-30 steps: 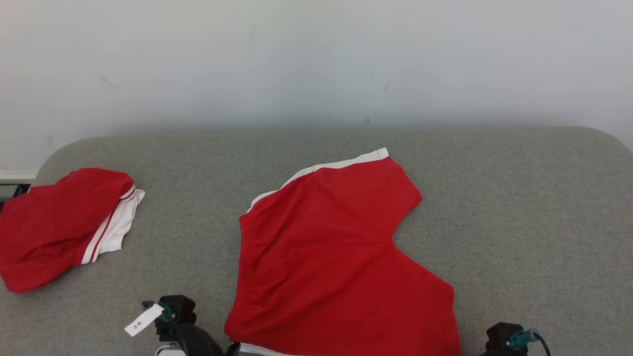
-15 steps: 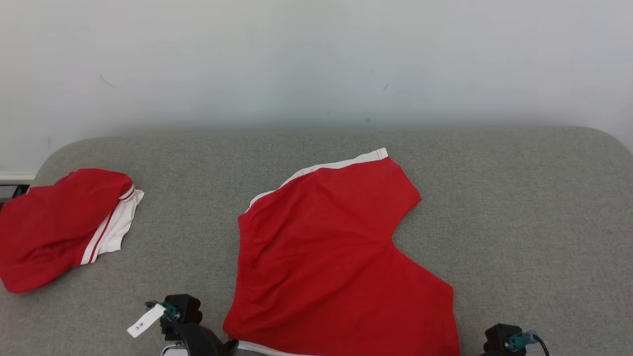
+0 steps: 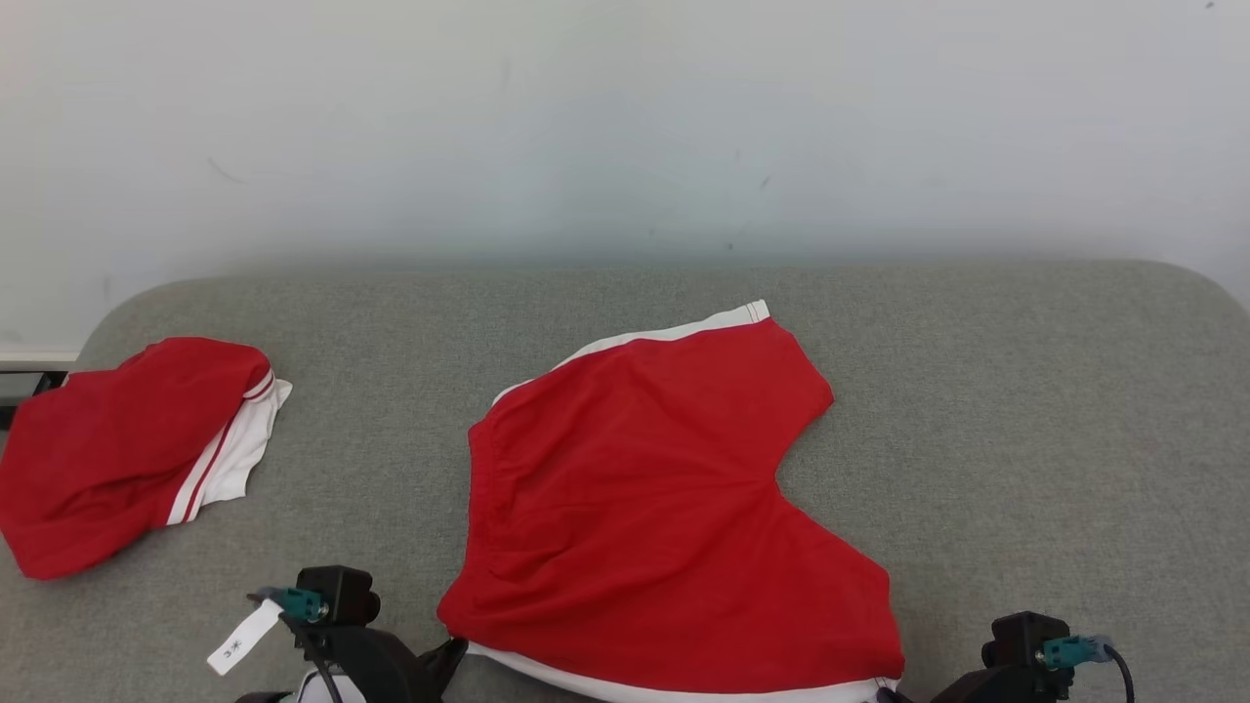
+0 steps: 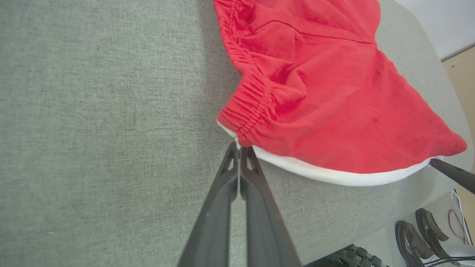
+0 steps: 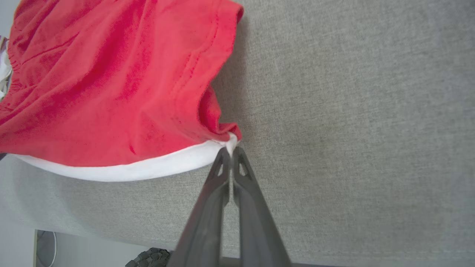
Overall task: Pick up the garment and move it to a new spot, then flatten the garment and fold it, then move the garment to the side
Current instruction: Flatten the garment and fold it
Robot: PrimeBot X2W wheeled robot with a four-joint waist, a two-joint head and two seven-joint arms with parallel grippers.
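Pinching both near corners of the garment (image 3: 664,508): left hand (image 4: 239,148), right hand (image 5: 232,150)

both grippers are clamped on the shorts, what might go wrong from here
1. The left gripper and right gripper each pinch only the very corner of the red shorts, at the white trim; the cloth may slip out on lifting.
2. The bunched red garment lies at the left of the grey table; setting the shorts aside there could tangle the two.
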